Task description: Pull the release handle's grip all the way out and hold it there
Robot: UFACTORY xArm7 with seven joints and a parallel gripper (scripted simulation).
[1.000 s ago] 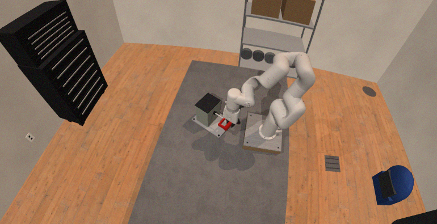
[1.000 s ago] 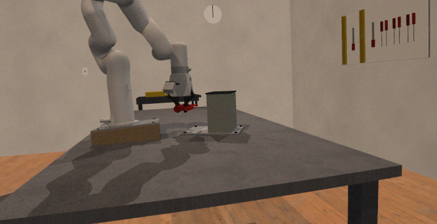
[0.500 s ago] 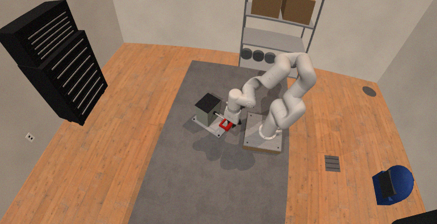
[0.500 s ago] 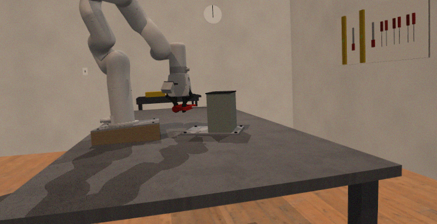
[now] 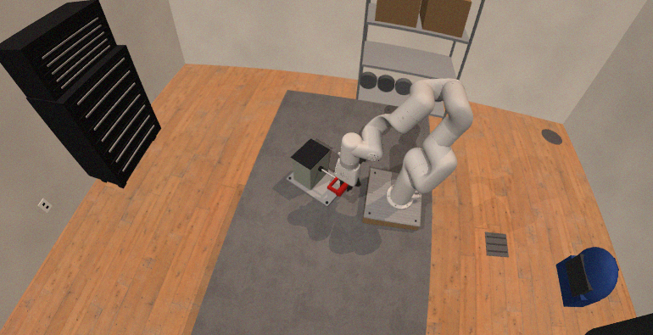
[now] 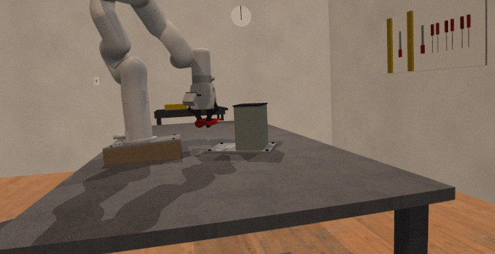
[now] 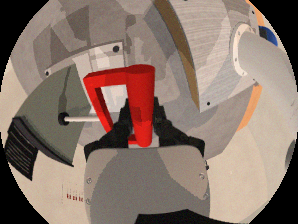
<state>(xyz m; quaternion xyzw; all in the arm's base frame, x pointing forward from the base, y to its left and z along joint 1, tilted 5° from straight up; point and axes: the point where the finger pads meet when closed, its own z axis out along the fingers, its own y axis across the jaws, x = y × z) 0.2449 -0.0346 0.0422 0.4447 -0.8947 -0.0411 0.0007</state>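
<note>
The release handle's red grip (image 5: 339, 189) stands out from its grey-green housing (image 5: 311, 163) on a thin metal rod (image 5: 325, 171). In the exterior view the grip (image 6: 206, 122) hangs in the air well left of the housing (image 6: 250, 127), above the table. My gripper (image 6: 206, 119) comes down from above and is shut on the grip's level bar. The wrist view shows the black fingers clamped on either side of the red bar (image 7: 139, 104), with the rod (image 7: 81, 119) running left to the housing (image 7: 47, 117). The arm touches nothing else.
The housing sits on a light baseplate (image 6: 239, 146) bolted to the dark table. My arm's base stands on a wooden block (image 6: 143, 150) to the left. A shelf with boxes (image 5: 422, 26) and a black tool cabinet (image 5: 82, 87) stand off the table.
</note>
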